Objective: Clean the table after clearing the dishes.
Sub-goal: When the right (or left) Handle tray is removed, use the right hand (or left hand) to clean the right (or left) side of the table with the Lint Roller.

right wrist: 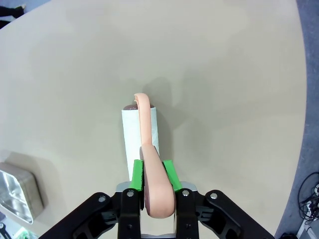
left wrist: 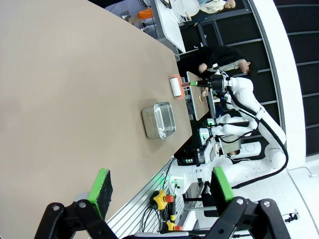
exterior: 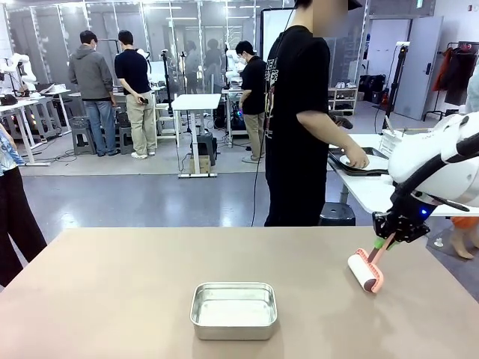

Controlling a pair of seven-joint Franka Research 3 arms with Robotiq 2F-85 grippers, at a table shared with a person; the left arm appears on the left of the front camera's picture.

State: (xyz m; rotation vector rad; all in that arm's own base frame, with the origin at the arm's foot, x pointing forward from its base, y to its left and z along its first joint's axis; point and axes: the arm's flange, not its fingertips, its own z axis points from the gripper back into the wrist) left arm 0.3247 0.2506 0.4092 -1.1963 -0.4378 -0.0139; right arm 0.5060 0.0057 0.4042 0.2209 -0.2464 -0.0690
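Right pincer [right wrist: 152, 173] clamped on pink handle of roller [exterior: 364, 271]; roll down on bench [exterior: 112, 292] near right edge. Left pincer [left wrist: 162, 188] wide open, empty, above bench. Pan [exterior: 233, 309] mid-bench. Plate [exterior: 345, 160] on dark tray [exterior: 370, 171] on white bench [exterior: 367, 194] beyond, person's hand [exterior: 358, 158] on it.

steel pan [exterior: 233, 310]: empty, upright | white standing desk [exterior: 196, 102]: far background

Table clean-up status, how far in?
Done: a dish tray sits on the side table by the person's hand. In hand: right gripper shut on the lint roller, at the right edge of the table. Left: rolling the top; steel pan stands there. Also: left gripper open.
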